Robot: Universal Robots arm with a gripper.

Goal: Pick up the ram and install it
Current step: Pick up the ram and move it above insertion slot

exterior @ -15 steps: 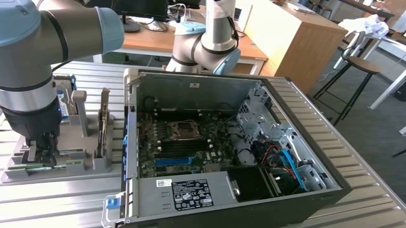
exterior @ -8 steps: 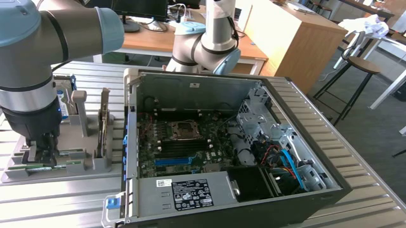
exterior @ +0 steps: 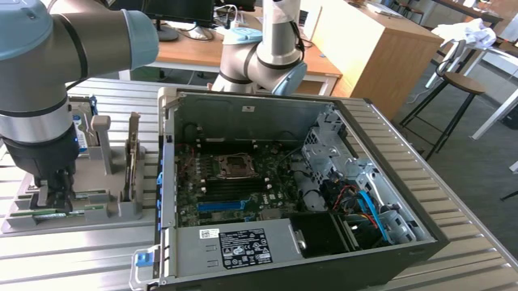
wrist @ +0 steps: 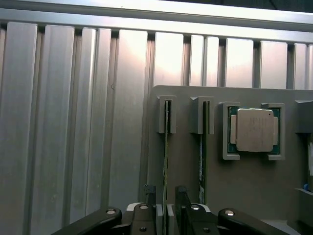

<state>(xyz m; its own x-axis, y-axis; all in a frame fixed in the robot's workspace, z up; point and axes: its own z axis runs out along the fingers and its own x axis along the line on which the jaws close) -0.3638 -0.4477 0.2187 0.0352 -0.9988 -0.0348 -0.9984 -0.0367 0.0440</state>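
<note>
Black end effector (wrist: 167, 205) stands open astride the long, thin green circuit-board ram (wrist: 166, 142), which sits on edge in a grey slotted holder (wrist: 244, 191) on the ribbed aluminium bench (wrist: 73, 122); we see its long axis running straight ahead between the jaws.

Open computer case (exterior: 242, 118) lies on slatted metal table (exterior: 73, 257), grey parts holder (exterior: 113, 219) beside it; a silver processor (wrist: 252, 129) sits in the holder.
</note>
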